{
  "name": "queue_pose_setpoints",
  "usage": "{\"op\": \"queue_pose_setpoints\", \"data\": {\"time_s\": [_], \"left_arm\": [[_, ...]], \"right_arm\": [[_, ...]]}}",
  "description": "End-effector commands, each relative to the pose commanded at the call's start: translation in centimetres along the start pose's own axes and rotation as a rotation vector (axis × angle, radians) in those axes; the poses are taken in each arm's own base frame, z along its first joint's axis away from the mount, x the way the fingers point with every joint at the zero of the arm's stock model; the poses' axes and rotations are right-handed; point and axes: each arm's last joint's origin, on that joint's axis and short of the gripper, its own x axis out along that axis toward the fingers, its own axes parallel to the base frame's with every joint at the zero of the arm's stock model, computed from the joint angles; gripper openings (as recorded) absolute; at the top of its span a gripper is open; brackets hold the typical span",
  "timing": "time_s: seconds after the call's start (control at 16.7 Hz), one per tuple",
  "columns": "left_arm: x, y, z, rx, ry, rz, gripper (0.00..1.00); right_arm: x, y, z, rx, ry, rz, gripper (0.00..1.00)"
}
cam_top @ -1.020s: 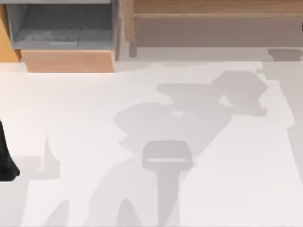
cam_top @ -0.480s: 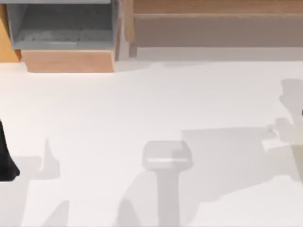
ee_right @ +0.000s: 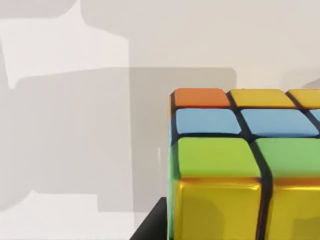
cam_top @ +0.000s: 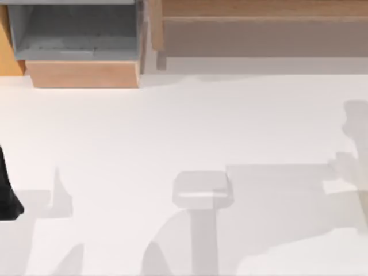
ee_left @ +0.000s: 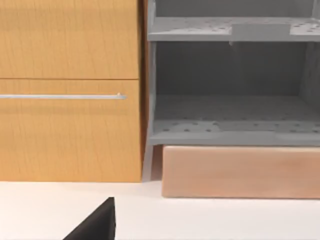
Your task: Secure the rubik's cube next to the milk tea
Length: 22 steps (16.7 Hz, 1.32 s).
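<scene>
The rubik's cube (ee_right: 235, 165) looms close in the right wrist view, showing orange, yellow, blue and green tiles above a glossy yellow face. It hangs over the white table, and a dark finger (ee_right: 151, 226) of my right gripper presses against its lower edge, shut on it. My left arm (cam_top: 7, 195) is parked at the table's left edge. A dark corner of the left gripper (ee_left: 95, 227) pokes into the left wrist view. The milk tea is out of view.
A wooden cabinet with a grey open shelf (cam_top: 75, 34) stands at the back left, on a pale wooden plinth (cam_top: 83, 73). Its drawer front carries a metal handle (ee_left: 60, 96). A long wooden unit (cam_top: 259, 11) runs along the back right. Arm shadows cross the white table (cam_top: 115, 132).
The large arm shadow has slid from the table's middle to its right side. The left arm has stayed still.
</scene>
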Motion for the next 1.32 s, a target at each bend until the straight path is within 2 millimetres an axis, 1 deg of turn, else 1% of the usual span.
{"op": "queue_pose_setpoints", "data": {"time_s": [0.9, 1.14, 1.32], "left_arm": [[0.0, 0.0, 0.0, 0.0, 0.0, 0.0, 1.0], [0.0, 0.0, 0.0, 0.0, 0.0, 0.0, 1.0], [0.0, 0.0, 0.0, 0.0, 0.0, 0.0, 1.0]], "right_arm": [[-0.6, 0.5, 0.3, -0.015, -0.081, 0.001, 0.0], [0.0, 0.4, 0.3, -0.011, -0.072, 0.002, 0.0], [1.3, 0.1, 0.2, -0.003, -0.027, 0.001, 0.0]]}}
